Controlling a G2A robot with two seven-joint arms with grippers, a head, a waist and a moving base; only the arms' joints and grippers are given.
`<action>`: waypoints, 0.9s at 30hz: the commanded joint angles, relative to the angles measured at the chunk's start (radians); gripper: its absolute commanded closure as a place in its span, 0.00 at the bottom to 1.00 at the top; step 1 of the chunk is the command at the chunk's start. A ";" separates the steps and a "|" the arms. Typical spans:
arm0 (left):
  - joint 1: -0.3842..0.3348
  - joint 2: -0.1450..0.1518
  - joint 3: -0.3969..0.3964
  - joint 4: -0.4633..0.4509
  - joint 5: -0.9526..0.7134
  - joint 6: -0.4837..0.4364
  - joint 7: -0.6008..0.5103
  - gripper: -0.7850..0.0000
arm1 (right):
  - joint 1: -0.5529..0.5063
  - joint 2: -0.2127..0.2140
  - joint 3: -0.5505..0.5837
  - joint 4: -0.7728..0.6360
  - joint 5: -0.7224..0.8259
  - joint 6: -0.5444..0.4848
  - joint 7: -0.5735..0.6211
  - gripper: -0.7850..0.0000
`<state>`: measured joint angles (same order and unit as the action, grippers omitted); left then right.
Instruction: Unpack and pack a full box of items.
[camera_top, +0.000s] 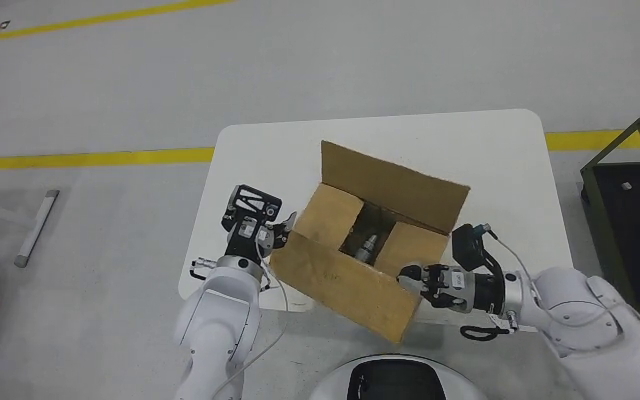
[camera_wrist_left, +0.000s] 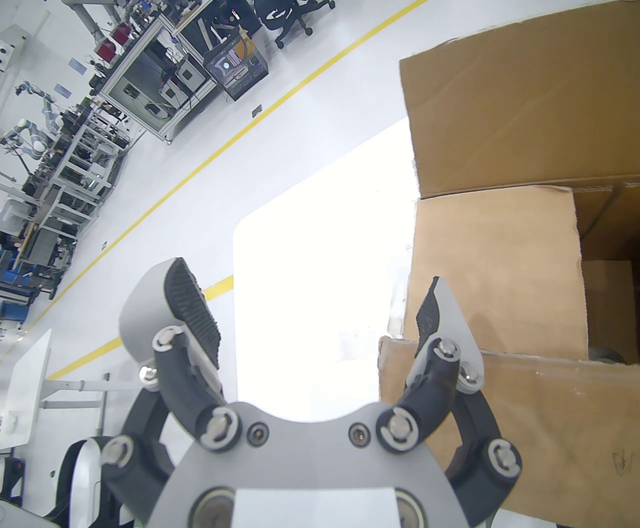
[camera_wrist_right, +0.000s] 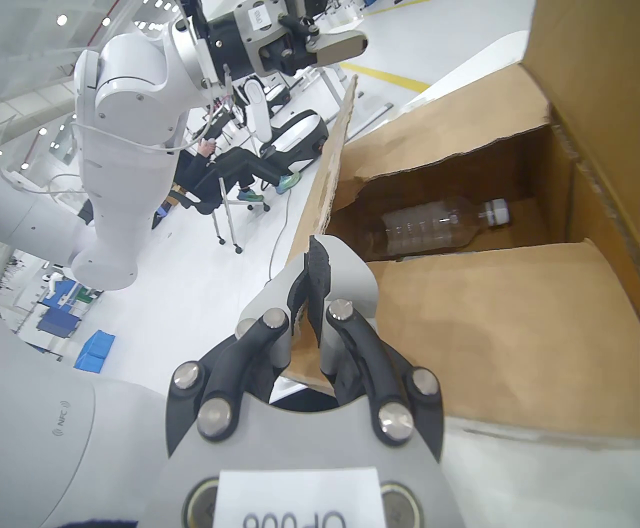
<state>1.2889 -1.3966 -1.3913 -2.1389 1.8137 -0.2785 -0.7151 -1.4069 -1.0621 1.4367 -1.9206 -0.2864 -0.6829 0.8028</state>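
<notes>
With fingers pinched on the edge of the near flap (camera_top: 345, 285), the right gripper (camera_wrist_right: 312, 280) holds the box (camera_top: 395, 190) open on the table (camera_top: 480, 150), the left gripper (camera_wrist_left: 310, 310) stands fingers-apart beside its other corner, so unpacking is judged just beginning: next, turn the box straight with the bottle (camera_wrist_right: 440, 225) still lying inside.

White table (camera_top: 470, 140), rounded corners, one brown cardboard box (camera_top: 345, 280) on it, flaps open, toward the 6 o'clock edge.

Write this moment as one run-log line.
left gripper open, beside box corner | right gripper shut on flap | bottle lying inside box
</notes>
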 joint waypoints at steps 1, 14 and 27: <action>-0.001 0.001 0.002 0.000 -0.001 -0.001 -0.001 0.00 | 0.025 0.004 0.018 0.016 0.003 0.004 0.007 1.00; -0.012 0.002 0.012 -0.029 -0.053 0.002 -0.006 0.00 | 0.166 0.025 0.071 0.065 0.014 -0.012 0.050 1.00; -0.064 0.006 0.049 -0.065 -0.143 -0.098 -0.120 0.00 | 0.062 0.040 0.118 -0.074 -0.203 -0.089 -0.068 1.00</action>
<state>1.2290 -1.3911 -1.3470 -2.2055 1.6673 -0.3680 -0.8265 -1.3384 -1.0229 1.5519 -1.9875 -0.4817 -0.7664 0.7472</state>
